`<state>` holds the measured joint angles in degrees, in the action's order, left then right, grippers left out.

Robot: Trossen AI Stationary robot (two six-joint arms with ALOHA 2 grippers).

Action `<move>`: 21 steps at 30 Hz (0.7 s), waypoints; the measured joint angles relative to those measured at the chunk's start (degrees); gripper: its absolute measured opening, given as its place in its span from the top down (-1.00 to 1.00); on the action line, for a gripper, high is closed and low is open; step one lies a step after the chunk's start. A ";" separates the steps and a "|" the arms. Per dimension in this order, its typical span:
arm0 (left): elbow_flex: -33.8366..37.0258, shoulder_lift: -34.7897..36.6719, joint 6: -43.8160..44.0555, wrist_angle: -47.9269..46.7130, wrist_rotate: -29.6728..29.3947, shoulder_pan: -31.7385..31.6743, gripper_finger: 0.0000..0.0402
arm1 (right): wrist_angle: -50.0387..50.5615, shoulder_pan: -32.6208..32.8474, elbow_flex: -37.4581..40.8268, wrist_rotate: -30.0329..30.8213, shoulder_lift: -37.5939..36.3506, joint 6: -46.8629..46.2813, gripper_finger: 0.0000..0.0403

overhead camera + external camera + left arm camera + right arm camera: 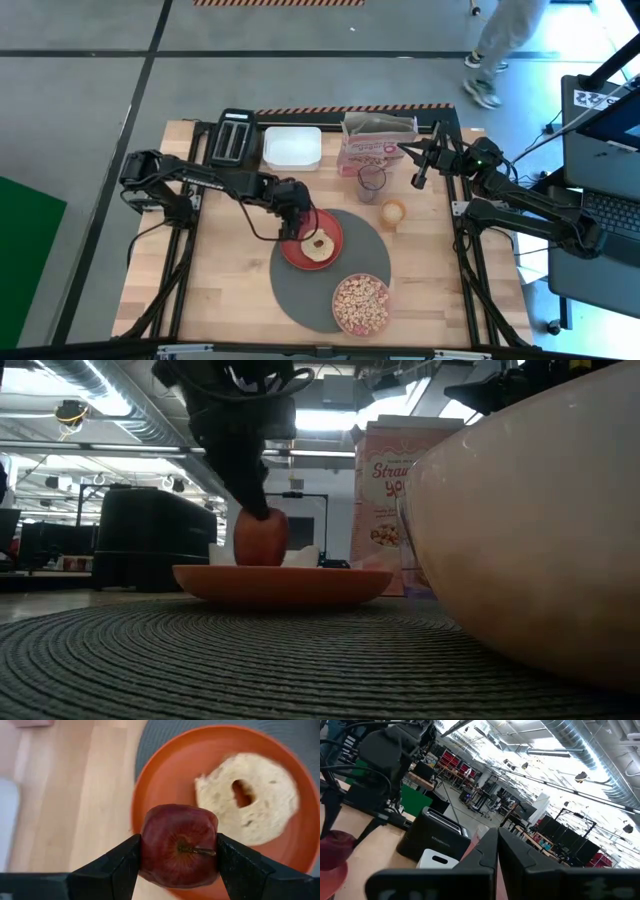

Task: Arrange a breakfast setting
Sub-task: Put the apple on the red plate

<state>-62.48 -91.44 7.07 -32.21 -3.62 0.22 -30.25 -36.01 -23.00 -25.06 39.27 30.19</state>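
A round dark-grey mat (312, 290) lies on the wooden table. On it stand a red plate (292, 254) with a round toast (320, 246) and a pink bowl (361, 303) full of cereal. My left gripper (297, 222) is shut on a dark-red apple (179, 845) over the plate's left part, beside the toast (250, 797). The pink cereal box (377, 142) stands at the far edge. My right gripper (418, 180) is shut and empty, raised next to the box. No gold spoon shows. My left gripper pinches the apple's two opposite sides (145, 847) between its two fingers (112, 867). The fingers come from above, pointing down. The apple sits upright, stem up, low over the red plate (280, 582). I cannot tell whether its underside touches the plate.
A black toaster (234, 138) and a white rectangular tub (292, 147) stand at the far edge left of the box. A see-through cup (371, 183) and a small round pale thing (393, 212) stand between the box and the mat. A person's legs (497, 45) show beyond the table.
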 joint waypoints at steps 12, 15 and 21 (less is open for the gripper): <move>2.69 0.00 0.71 3.72 1.81 0.11 -0.15 | 0.34 0.00 0.00 0.00 -0.01 0.02 0.93; 3.16 0.00 1.33 3.84 1.82 0.27 -0.15 | 0.32 0.00 0.00 0.00 -0.02 0.02 0.93; 4.02 0.00 1.79 4.87 1.80 0.71 -0.15 | 0.32 0.00 0.00 0.00 -0.02 0.02 0.93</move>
<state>-58.46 -91.44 8.86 -27.34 -1.82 0.93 -29.93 -36.01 -23.00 -25.06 39.24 30.22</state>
